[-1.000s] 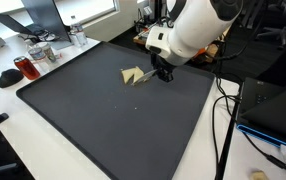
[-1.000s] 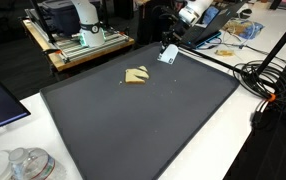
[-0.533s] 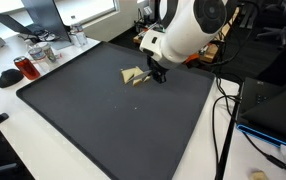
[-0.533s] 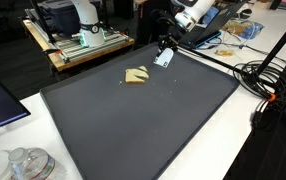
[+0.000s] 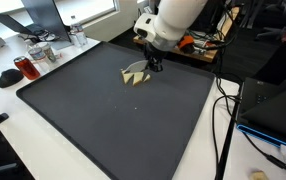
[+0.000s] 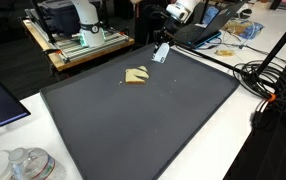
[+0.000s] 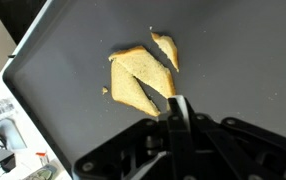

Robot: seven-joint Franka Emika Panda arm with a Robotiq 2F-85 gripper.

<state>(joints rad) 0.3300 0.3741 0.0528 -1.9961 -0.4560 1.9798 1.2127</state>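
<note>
A tan, cut-up piece (image 5: 134,74) (image 6: 136,76) (image 7: 141,76) of bread lies on the dark grey mat (image 5: 103,120) (image 6: 153,130), toward its far side. My gripper (image 5: 154,65) (image 6: 162,52) (image 7: 176,105) hangs well above the mat beside the piece's edge. Its jaws are pressed together on a thin, pale blade. In the wrist view the fingertips sit right at the lower right edge of the tan piece, which shows as a larger wedge plus a small separate strip (image 7: 166,50). The tips do not touch the piece.
A red object (image 5: 26,68) and clear containers (image 5: 45,52) stand off the mat's corner. Cables (image 5: 223,110) (image 6: 268,85) run along the mat's side. A boxy machine (image 6: 73,30) stands on a wooden cart. Clear bottles (image 6: 23,162) sit near one corner.
The arm has shifted a little, keeping the shut gripper beside the tan piece. The piece itself has not moved.
</note>
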